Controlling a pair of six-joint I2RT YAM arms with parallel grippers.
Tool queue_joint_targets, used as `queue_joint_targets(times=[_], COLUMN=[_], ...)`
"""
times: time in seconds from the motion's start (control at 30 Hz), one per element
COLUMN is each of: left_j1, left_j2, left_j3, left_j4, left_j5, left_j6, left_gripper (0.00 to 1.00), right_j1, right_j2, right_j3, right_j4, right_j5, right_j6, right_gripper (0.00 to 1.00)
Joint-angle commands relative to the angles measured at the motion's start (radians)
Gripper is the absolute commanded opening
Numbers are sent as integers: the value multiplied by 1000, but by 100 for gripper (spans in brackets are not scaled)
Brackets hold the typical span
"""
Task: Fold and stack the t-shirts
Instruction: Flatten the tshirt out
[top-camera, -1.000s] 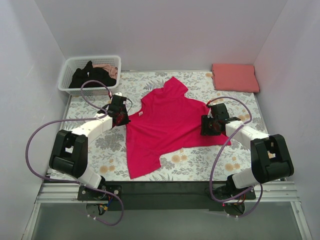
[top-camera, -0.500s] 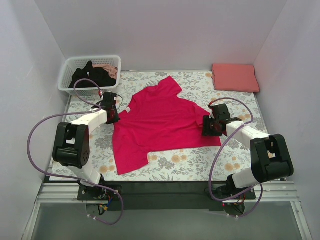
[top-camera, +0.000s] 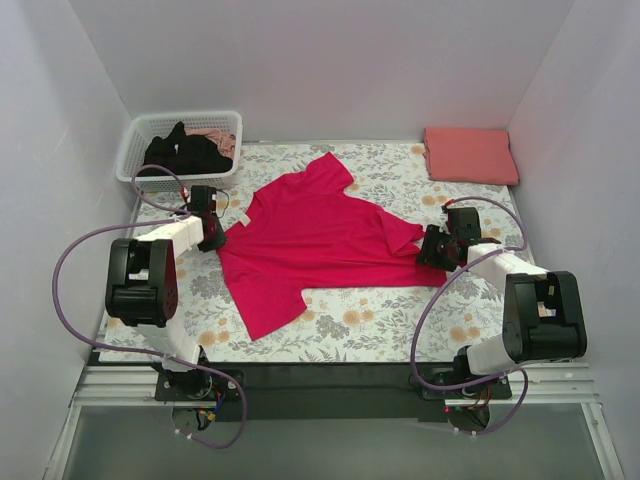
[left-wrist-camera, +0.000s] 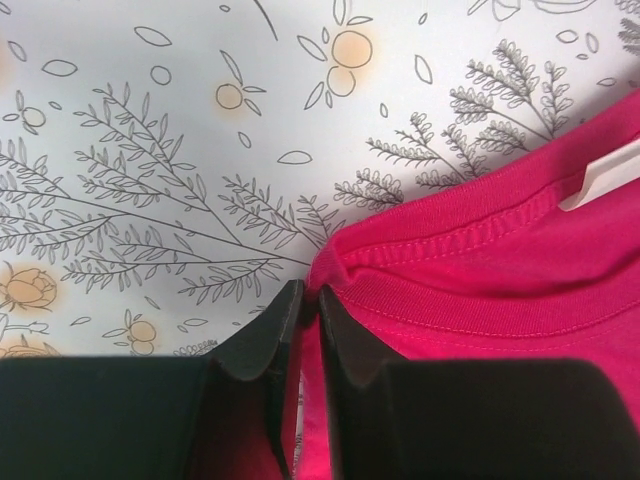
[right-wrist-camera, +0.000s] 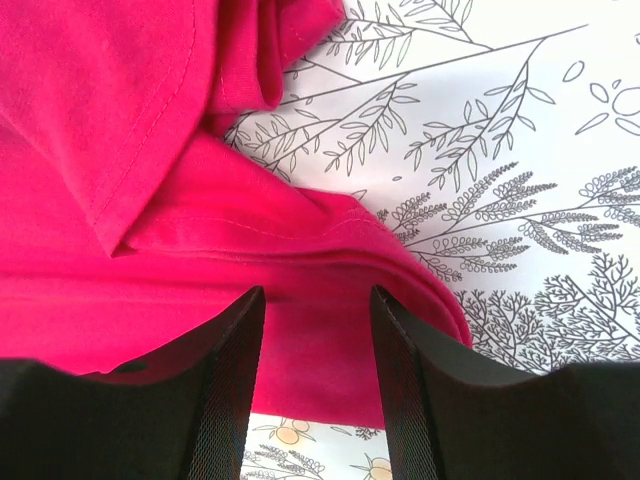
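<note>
The crimson-magenta t-shirt (top-camera: 310, 235) lies spread on the floral cloth, its right side bunched in folds. My left gripper (top-camera: 216, 238) is at its left edge, shut on the ribbed neck band (left-wrist-camera: 420, 300); the left wrist view shows the jaws (left-wrist-camera: 308, 295) pinching red fabric. My right gripper (top-camera: 428, 250) is at the shirt's right corner, open, with its jaws (right-wrist-camera: 318, 300) either side of the folded red hem (right-wrist-camera: 300, 250). The salmon-pink t-shirt (top-camera: 470, 155) lies folded at the back right. The black t-shirt (top-camera: 185, 152) is crumpled in the basket.
The white lattice basket (top-camera: 140, 135) stands at the back left and also holds a bit of pinkish cloth. The floral-print cloth (top-camera: 400, 320) covers the table. White walls close in on the left, right and back sides.
My left gripper has moved left, dragging the crimson shirt's neck that way and spreading it wider. My right gripper has shifted a little right, to the shirt's right corner.
</note>
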Motion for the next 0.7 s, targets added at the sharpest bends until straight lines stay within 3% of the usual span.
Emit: queue_joint_targets(times=[0.0, 0.07, 0.27, 0.4, 0.57, 0.67], left_j1=[10, 10, 7, -37, -196, -256], left_j2=[3, -9, -150, -270, -356, -345], left_j3=[27, 29, 29, 29, -5, -31], left_j4=[25, 31, 40, 23, -10, -21], left_j5=[53, 85, 127, 105, 70, 122], left_j6=[-14, -16, -37, -44, -51, -56], left_gripper=[11, 15, 48, 70, 72, 68], right_j1=[-11, 4, 134, 207, 240, 231], right_j2=[-17, -53, -113, -72, 43, 101], right_j3=[-28, -7, 94, 186, 266, 326], right_j4=[-60, -59, -62, -67, -73, -83], right_j5=[-5, -15, 54, 140, 168, 250], right_j6=[-2, -16, -97, -129, -131, -117], right_gripper=[54, 54, 55, 56, 56, 55])
